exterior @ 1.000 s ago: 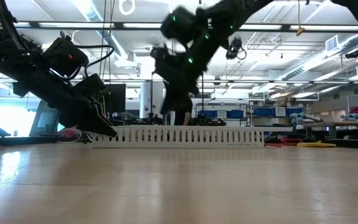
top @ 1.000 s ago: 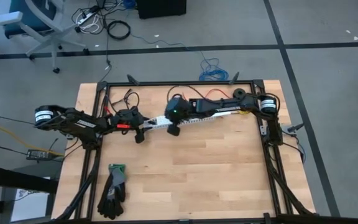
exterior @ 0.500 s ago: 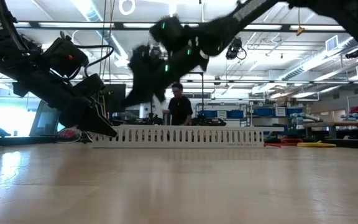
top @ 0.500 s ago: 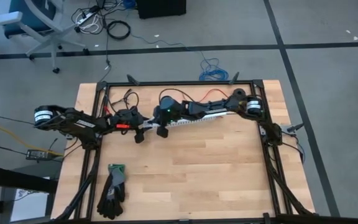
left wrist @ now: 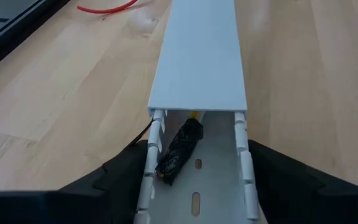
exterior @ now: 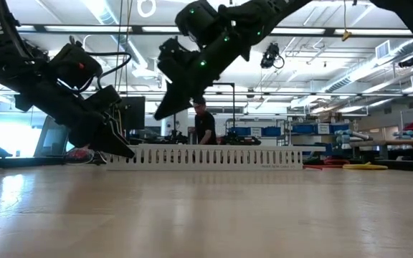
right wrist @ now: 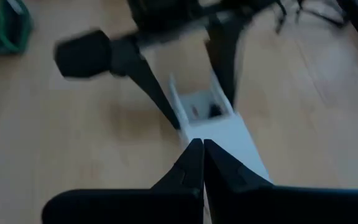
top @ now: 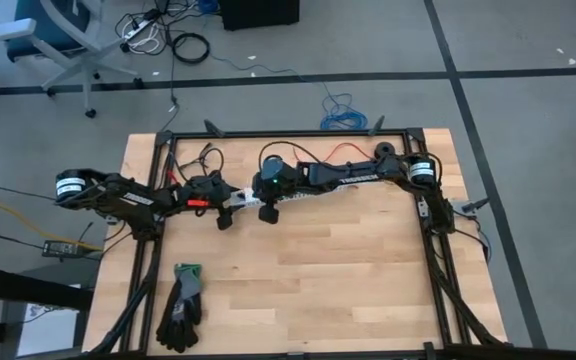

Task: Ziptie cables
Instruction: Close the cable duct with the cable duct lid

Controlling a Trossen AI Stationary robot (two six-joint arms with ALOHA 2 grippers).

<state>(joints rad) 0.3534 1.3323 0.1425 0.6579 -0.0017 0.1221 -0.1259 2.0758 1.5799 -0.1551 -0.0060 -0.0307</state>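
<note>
Across the far half of the wooden counter lies a long white slotted plastic channel, running left to right just inside the black frame that borders the counter. A flat white cover sits on most of the channel, leaving its left end uncovered.

At that uncovered left end is the left gripper, reaching in from the left side of the counter. Its two dark fingers are spread apart, one on each side of the channel, just outside the slotted walls; whether they touch the walls cannot be told.

Just to the right, the right gripper hangs above the covered channel, its arm stretching in from the far right corner. Its fingers are pressed together, holding nothing, tips pointing down over the white cover near the cover's left end.

Near the left edge of the counter lies a pair of dark gloves with a green cuff, well apart from both arms.

Inside the open end of the channel lie the cables: only a dark wrapped end shows on the slotted floor, with a bit of yellow wire at the cover's edge; the remainder is hidden under the cover. A single thin red wire lies on the counter beside the channel.
</note>
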